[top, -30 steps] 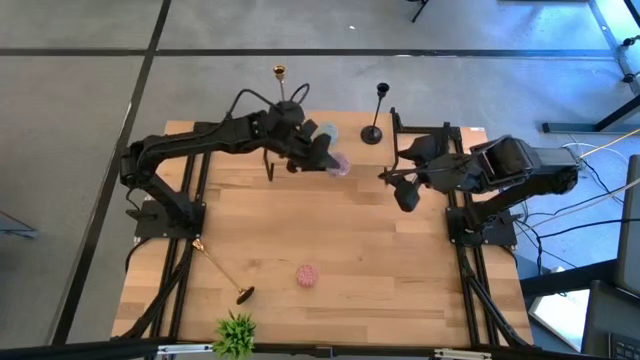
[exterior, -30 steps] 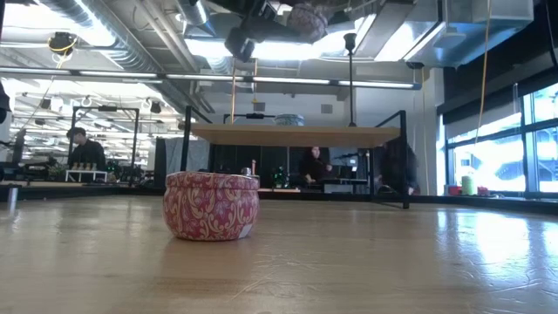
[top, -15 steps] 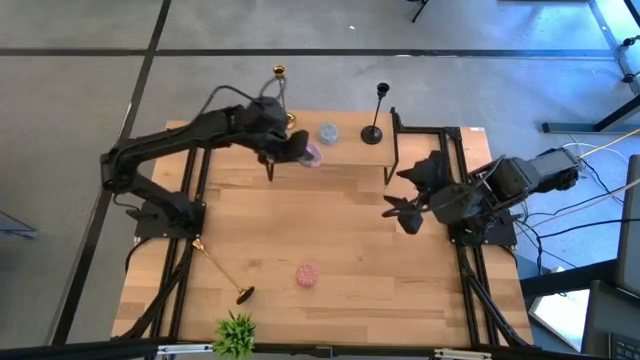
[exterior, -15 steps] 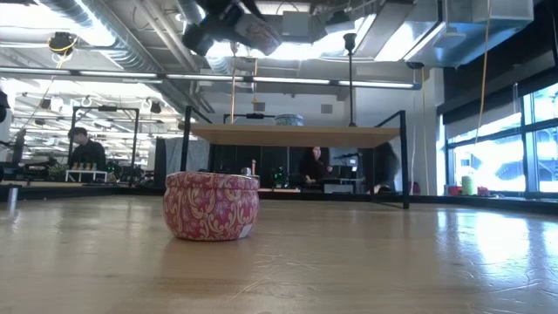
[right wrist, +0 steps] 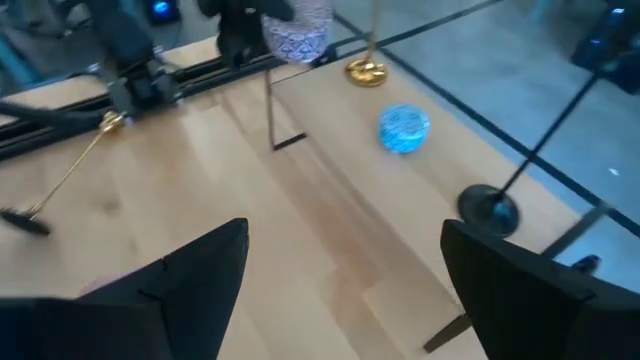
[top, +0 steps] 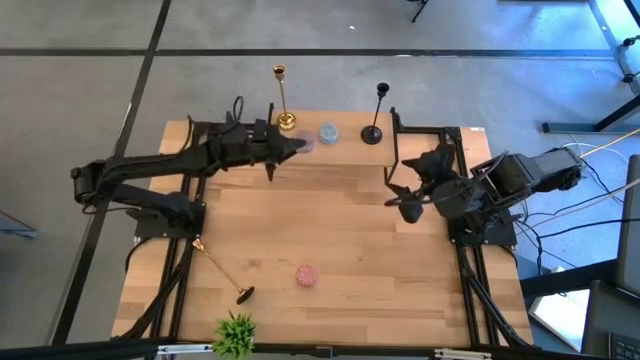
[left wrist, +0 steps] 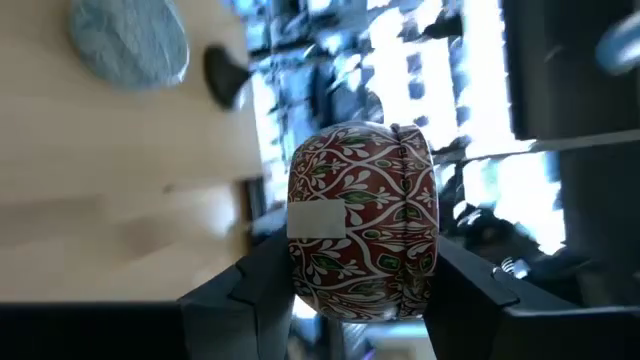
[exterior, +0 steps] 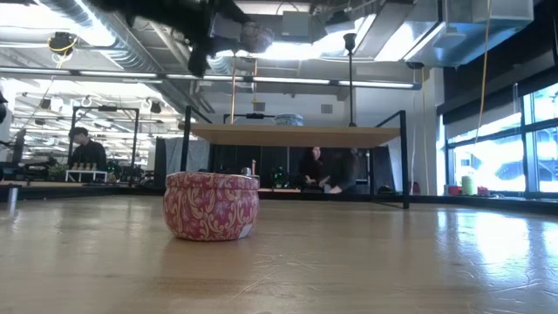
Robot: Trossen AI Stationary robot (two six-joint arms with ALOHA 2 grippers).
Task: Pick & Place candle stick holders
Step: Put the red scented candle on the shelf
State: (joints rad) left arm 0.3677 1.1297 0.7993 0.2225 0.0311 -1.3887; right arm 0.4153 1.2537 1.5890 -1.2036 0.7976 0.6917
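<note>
A gold candle stick holder [top: 283, 95] and a black one [top: 377, 112] stand upright on their round bases on a raised wooden shelf [top: 345, 150] at the table's far side. Another gold-stemmed holder [top: 220, 268] lies flat near the table's left front. My left gripper [top: 296, 147] reaches level over the shelf's left end, beside the gold holder's base. It is shut on a red patterned tin [left wrist: 360, 220]. My right gripper [top: 405, 203] hangs open at the table's right, clear of everything, with nothing between its fingers [right wrist: 190, 285]. My left gripper pinches the tin between its two fingers, one finger [left wrist: 255, 290] on the tin's bottom end [left wrist: 298, 270], the other on its lid end [left wrist: 432, 265]. The fingers come level from the table's left. The tin is lifted clear, well above the shelf.
A blue-grey round tin [top: 328, 132] sits on the shelf between the two standing holders. A pink patterned tin [top: 307, 275] rests on the table's near middle, and a small green plant [top: 235, 335] at the front edge. The shelf stands on thin dark legs [top: 270, 165].
My left gripper has drawn back toward the table's left and far edge with the tin, keeping its height and tipping from a downward slant to level. The tin stays in the hold and has come from over the shelf's middle to its left end.
</note>
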